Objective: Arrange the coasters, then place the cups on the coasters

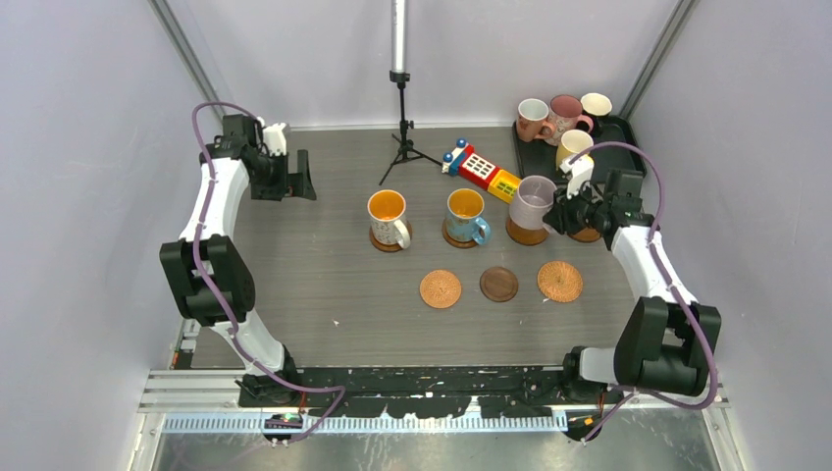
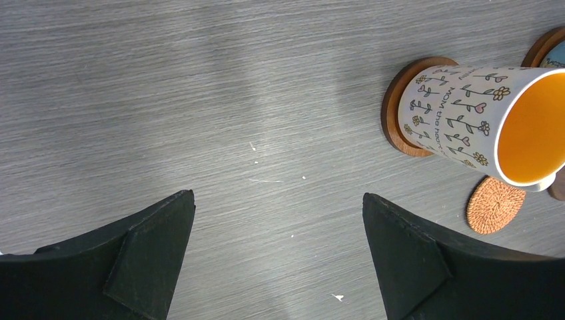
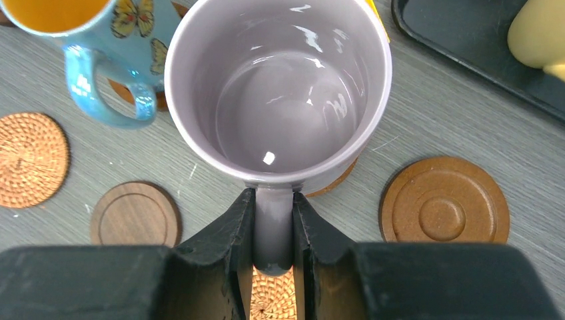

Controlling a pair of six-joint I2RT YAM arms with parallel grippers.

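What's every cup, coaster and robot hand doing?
White flowered mug: on coaster.
Blue mug: on coaster.
Lavender mug: gripped, over coaster.
Right gripper: shut on lavender mug.
Left gripper: open.
Dark coaster: bare.
Woven coasters: bare.
Ringed coaster: bare.
Yellow mug: in tray.
Pink mugs: in tray.
Black mug: in tray.

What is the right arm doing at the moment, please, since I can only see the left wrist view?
Observer: The right gripper is shut on the handle of the lavender mug, which is over a wooden coaster.
Operator: Thank you. How many coasters are bare?
Observer: Four: a woven coaster, a dark coaster, a second woven coaster and a grooved coaster.
Operator: And where are the other cups?
Observer: A pink mug, a darker pink mug, a white-lined mug and a yellow mug stand on the black tray.
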